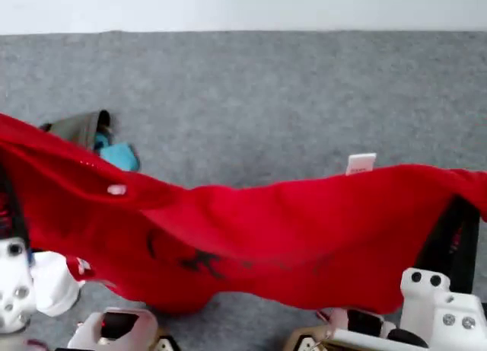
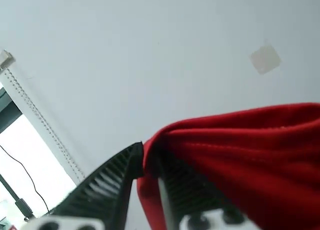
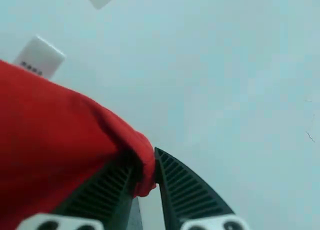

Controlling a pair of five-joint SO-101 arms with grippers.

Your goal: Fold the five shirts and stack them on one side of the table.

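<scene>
Four ribbed fingers [image 2: 107,182] [image 3: 187,190] pinch limp red shirt [image 1: 289,229].

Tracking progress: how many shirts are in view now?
4: red shirt hangs between left gripper and right gripper; olive shirt and teal shirt lie bunched behind it; white shirt lies at the near left. Others may be hidden.

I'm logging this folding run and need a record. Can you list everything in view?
red shirt: 1, red, held up above the table, stretched between the two grippers
tag: 1, white, on the shirt's top edge
olive cloth: 1, olive, far left of the table, partly behind the red shirt
teal cloth: 1, teal, against the olive cloth
white cloth: 1, white, near left of the table, partly under the red shirt
table: 1, grey cover
wall: white, behind the table
left gripper: 1, black fingers, shut on one end of the red shirt
right gripper: 1, black fingers, shut on the other end
</scene>
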